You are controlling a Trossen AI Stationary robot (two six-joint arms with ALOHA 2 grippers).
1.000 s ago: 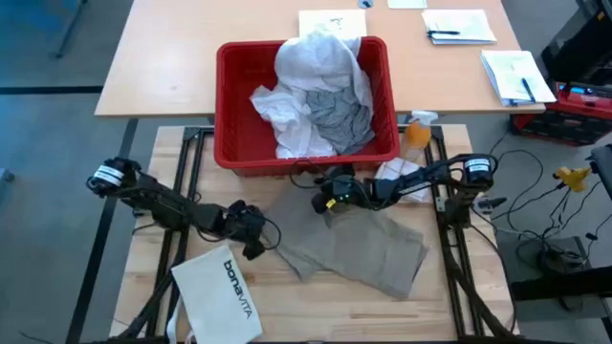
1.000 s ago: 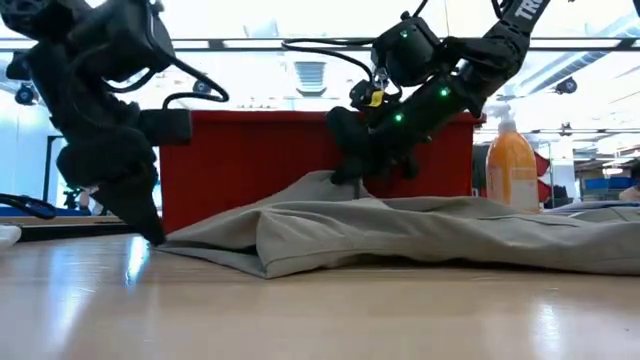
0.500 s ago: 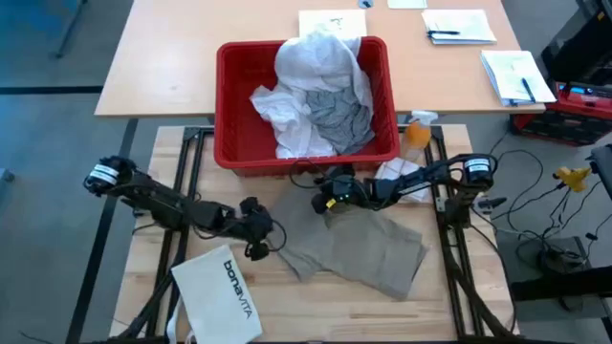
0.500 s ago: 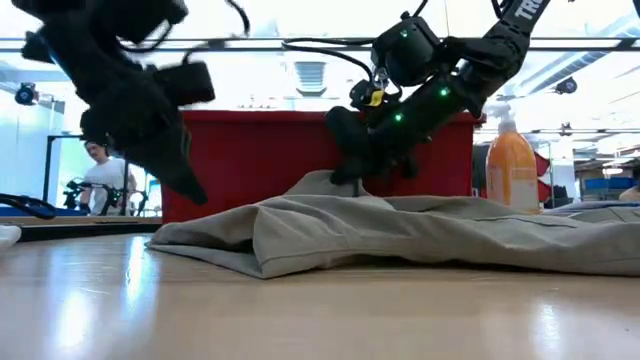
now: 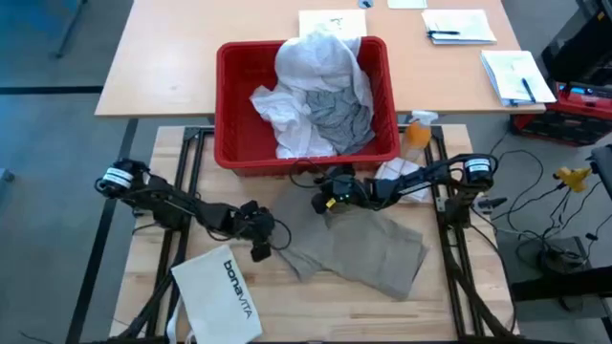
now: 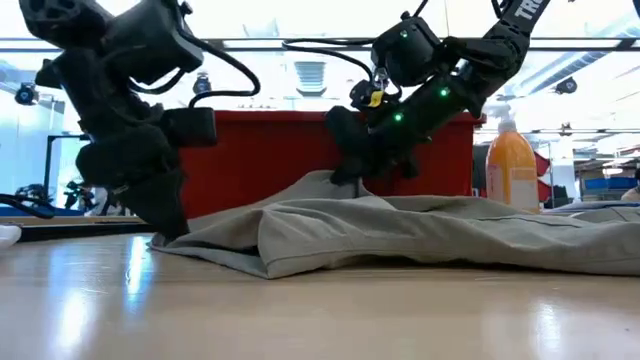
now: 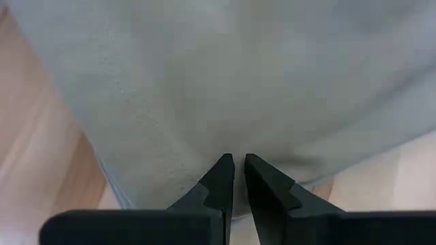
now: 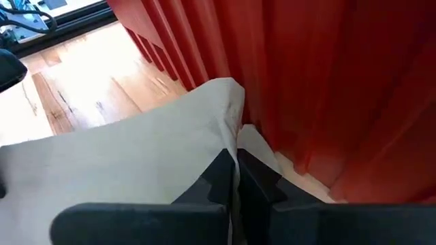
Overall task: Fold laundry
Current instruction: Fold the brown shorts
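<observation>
The khaki-tan garment [image 5: 359,244] lies spread on the wooden table in front of the red basket [image 5: 234,143], which holds the white shirt [image 5: 320,57] and the grey T-shirt [image 5: 339,115]. My right gripper [image 5: 328,203] is shut on the garment's far left corner, close to the basket wall. My left gripper [image 5: 263,244] is shut, with its tips down at the garment's left edge [image 6: 175,232]. My left gripper has its shut fingertips [image 7: 221,170] on the khaki cloth just inside its left edge, slanting down from the table's left. Whether any cloth is between the tips I cannot tell. The cloth there lies flat on the table. My right gripper pinches the garment's far left corner at its edge [image 8: 234,139] between the two fingers, slanting down from the table's right. The cloth rises there into a small peak [image 6: 322,182]. The rest of the garment lies slack on the table.
A stiff white bag printed "bonavita" [image 5: 225,291] lies near the table's near left. An orange spray bottle [image 5: 416,129] stands right of the basket, and a white cloth [image 5: 392,172] lies under the right arm. Papers lie on the desk beyond.
My left gripper has lifted off the bare table, moved toward the table's right, and come down with its tips on the khaki garment's left edge. The garment and my right gripper have stayed where they were.
</observation>
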